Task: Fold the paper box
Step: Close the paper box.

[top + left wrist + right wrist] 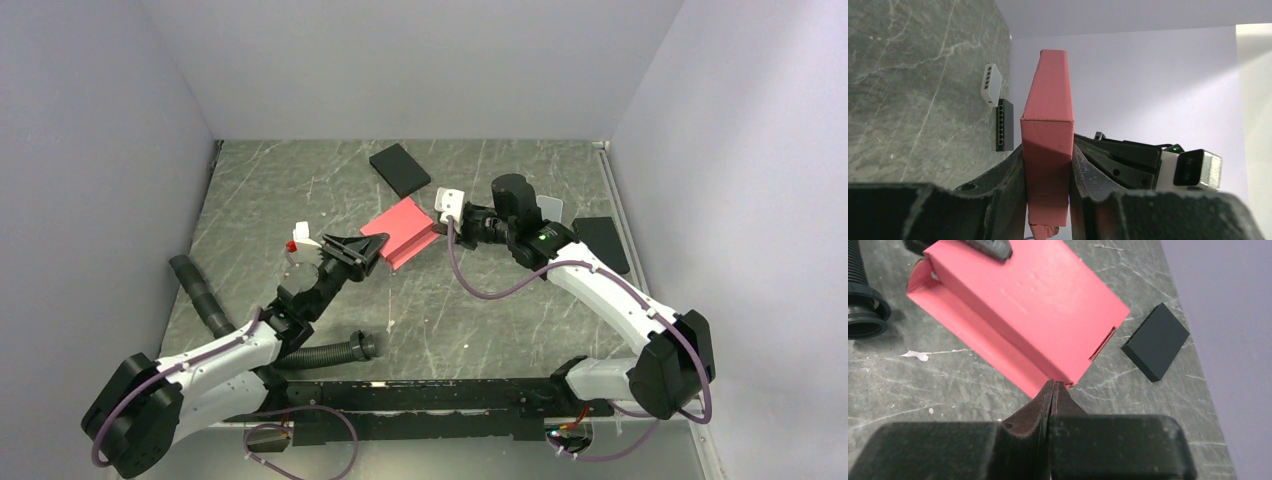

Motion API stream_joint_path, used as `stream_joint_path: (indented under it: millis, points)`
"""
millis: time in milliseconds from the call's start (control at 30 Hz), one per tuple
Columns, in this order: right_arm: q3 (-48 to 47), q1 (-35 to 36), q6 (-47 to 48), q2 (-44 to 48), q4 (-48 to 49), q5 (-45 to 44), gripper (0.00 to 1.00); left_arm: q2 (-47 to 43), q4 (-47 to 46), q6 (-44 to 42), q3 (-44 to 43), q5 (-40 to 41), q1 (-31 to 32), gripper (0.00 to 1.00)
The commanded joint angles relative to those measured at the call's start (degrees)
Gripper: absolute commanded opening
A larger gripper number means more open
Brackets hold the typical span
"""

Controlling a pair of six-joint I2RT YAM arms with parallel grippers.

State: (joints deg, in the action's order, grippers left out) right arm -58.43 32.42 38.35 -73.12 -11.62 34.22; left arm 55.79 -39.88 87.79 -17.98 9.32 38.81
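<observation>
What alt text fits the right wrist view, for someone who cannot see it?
The right gripper, shut, meets the near edge of a pinkish-red paper box with one long flap open, above a grey marbled table. The left gripper holds its far end; a black flat box sits to the right, a ribbed black hose at left.

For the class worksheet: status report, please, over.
Left gripper clamped on paper box. Right gripper shut, tips at box edge. Black flat box nearby, not touching.
</observation>
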Motion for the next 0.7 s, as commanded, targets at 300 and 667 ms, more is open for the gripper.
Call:
stream_joint_path:
  millis: [300, 667]
  points:
    - [-2.8, -0.1, -0.3, 3.8, -1.1, 3.7, 0.00, -0.5, -2.7, 0.0, -1.2, -2.2, 0.1, 0.00]
    - [-2.4, -1.1, 18.7, 5.9, -16.3, 14.8, 0.26, -1.7, 0.1, -0.6, -2.1, -1.8, 0.1, 0.00]
